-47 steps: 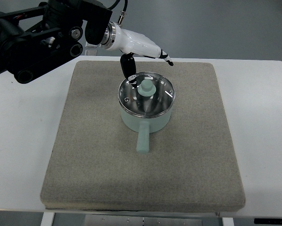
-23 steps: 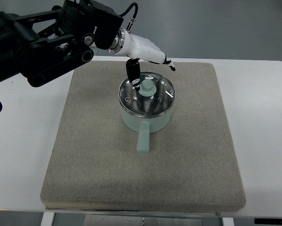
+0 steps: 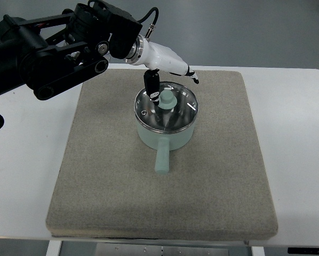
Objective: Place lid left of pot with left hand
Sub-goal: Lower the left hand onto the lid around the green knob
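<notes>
Since the earlier frame, the left hand (image 3: 165,66) has shifted a little to the right and come nearer the lid's knob (image 3: 166,99); pot and lid have stayed put.

Top view: the pot (image 3: 165,132) sits on the grey mat (image 3: 106,176), its handle (image 3: 161,158) pointing toward the near edge. The glass lid (image 3: 175,113) is on the pot. A dark finger (image 3: 150,84) hangs down just left of the knob, close to it; whether it touches cannot be told. The other fingers stretch out past the pot's far rim, holding nothing. The mat lies on a white table (image 3: 303,138).
</notes>
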Robot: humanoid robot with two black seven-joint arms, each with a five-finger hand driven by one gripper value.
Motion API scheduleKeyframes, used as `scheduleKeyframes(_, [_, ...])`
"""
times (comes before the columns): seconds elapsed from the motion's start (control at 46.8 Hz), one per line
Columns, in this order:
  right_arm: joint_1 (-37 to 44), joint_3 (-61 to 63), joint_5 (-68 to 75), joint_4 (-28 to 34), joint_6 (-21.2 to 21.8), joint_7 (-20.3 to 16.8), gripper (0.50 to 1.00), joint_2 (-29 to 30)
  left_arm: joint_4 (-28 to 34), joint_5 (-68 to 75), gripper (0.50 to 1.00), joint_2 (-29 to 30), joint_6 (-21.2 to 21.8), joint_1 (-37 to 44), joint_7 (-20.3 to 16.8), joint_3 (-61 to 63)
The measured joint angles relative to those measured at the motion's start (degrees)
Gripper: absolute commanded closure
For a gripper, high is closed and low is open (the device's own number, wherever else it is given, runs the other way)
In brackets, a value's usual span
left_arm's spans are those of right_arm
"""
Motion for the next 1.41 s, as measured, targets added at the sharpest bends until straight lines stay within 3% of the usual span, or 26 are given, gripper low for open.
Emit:
scheduleKeyframes(0.192, [0.00,0.00,0.00,0.00,0.00,0.00,0.579,0.00,0.00,0.18,0.679,-0.06,0.00,-0.18,-0.01,0.00])
scheduleKeyframes(0.769, [0.00,0.00,0.00,0.00,0.00,0.00,0.579,0.00,-0.35,0.29,0.684,-0.06,0.00,-0.19,-0.01,-0.09])
scheduleKeyframes(0.961, [0.00,0.00,0.00,0.00,0.00,-0.01,0.579,0.00,-0.35,0.30,0.729,-0.05,0.00,-0.10,-0.01,-0.07])
scheduleKeyframes(1.089, [0.00,0.00,0.00,0.00,0.00,-0.01,0.579,0.00,-0.43,0.35,0.799,-0.05,0.00,-0.16,-0.06,-0.01])
scheduleKeyframes(1.41, [0.00,0.00,0.00,0.00,0.00,-0.01,0.579,0.00,-0.83,0.97,0.799,0.16,0.00,-0.31,-0.10,0.00])
